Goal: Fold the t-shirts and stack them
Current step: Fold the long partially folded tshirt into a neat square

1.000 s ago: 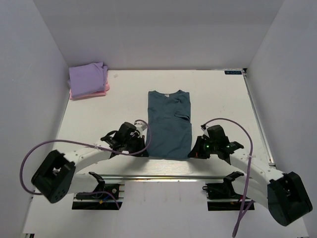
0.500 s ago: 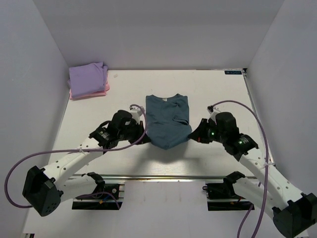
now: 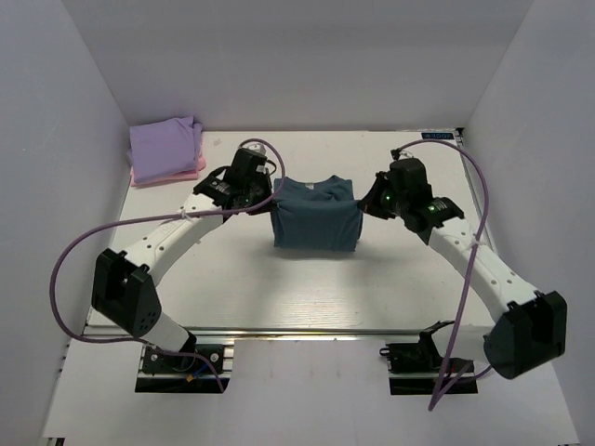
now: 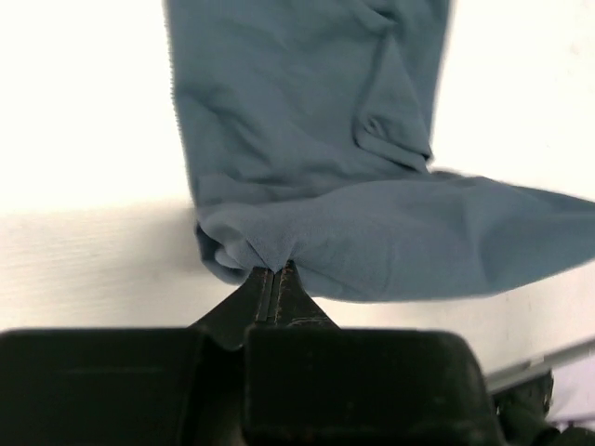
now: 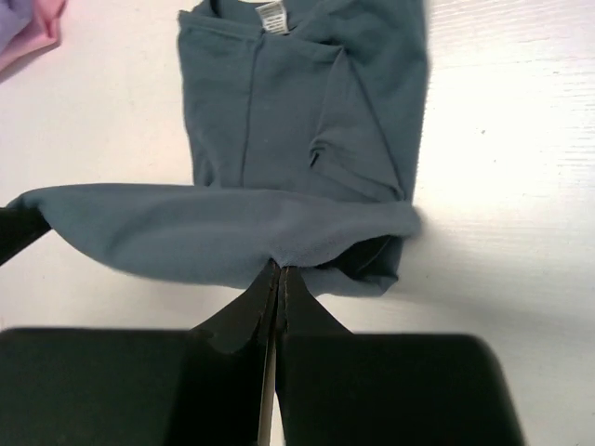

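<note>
Teal cotton, soft and limp, the shirt (image 3: 314,223) lies doubled over in the middle of the surface (image 3: 400,269), its lifted hem pinched at either corner by the closed left fingers (image 4: 290,299) and right fingers (image 5: 297,314), a sound hold, I judge, since such light cloth sags between grips.

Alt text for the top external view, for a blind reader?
The left gripper and right gripper each pinch one side of a teal t-shirt doubled over mid-table. A folded lavender t-shirt lies on a pink t-shirt at the far left corner of the table.
</note>
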